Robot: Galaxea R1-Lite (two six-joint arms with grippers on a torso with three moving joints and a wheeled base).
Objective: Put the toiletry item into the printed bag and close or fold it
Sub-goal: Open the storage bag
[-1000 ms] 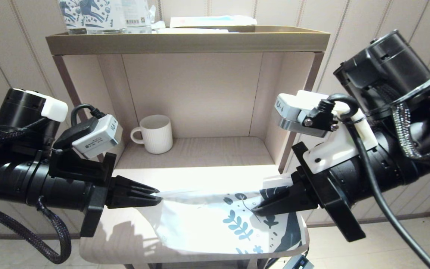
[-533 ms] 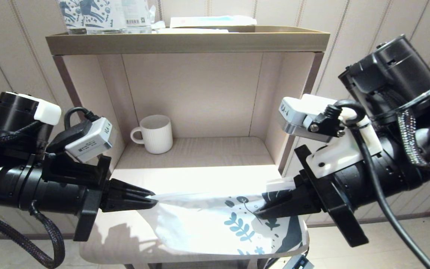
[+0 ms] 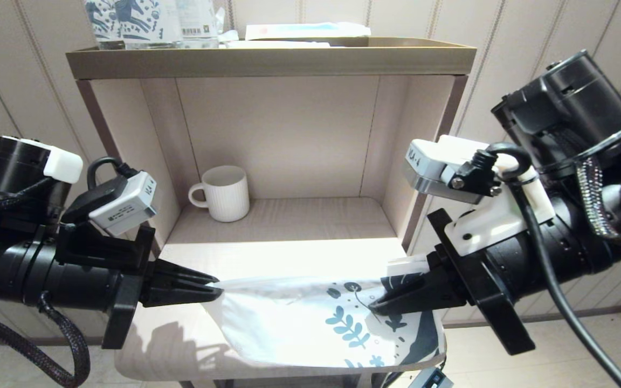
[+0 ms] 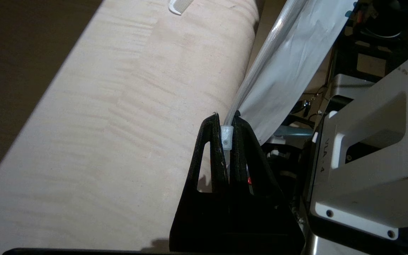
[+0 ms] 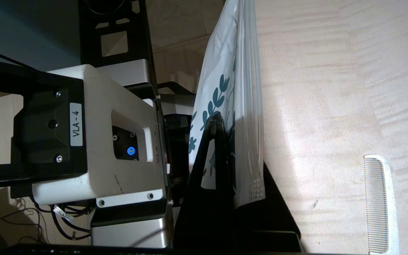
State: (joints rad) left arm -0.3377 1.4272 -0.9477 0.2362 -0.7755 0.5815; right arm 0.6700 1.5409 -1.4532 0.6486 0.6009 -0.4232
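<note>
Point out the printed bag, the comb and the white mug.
printed bag (image 3: pixel 310 323): head view, on its white middle panel.
comb (image 5: pixel 379 203): right wrist view, on its toothed middle, lying on the tabletop.
white mug (image 3: pixel 227 194): head view, on its ribbed side wall.

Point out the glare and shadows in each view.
Head view: glare washes out the tabletop; arm shadows fall at its front left. Right wrist view: bright patch on the table near the printed bag. Left wrist view: evenly dim, no glare.

A white ribbed mug (image 3: pixel 226 193) stands inside the shelf unit (image 3: pixel 270 60), horse-printed packs (image 3: pixel 127 19) on top.
</note>
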